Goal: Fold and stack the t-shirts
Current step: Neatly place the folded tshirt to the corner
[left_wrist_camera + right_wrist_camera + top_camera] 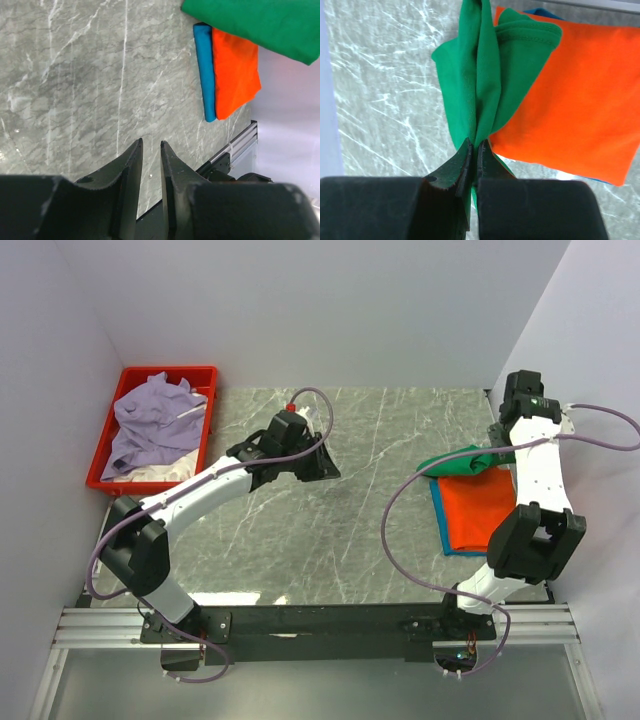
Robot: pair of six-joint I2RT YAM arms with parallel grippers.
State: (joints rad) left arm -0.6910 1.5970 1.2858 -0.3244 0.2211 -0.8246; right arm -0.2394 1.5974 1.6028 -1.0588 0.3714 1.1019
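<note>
A bright green t-shirt (455,462) hangs bunched from my right gripper (476,145), which is shut on a gathered fold of it (475,75). The cloth trails over the far corner of a folded orange t-shirt (580,100). That orange one (478,510) lies on a folded blue t-shirt (437,508) at the table's right side. In the top view my right gripper (488,456) sits at the green cloth's right end. My left gripper (322,468) hovers over the bare middle of the table, jaws a narrow gap apart with nothing between them (151,145). The stack shows at upper right: green (260,22), orange (235,70), blue (204,70).
A red plastic tray (205,372) stands at the back left, holding a crumpled lavender t-shirt (150,418) on top of a white one (150,472). White walls close in on the left, back and right. A metal rail (240,145) runs along the near table edge.
</note>
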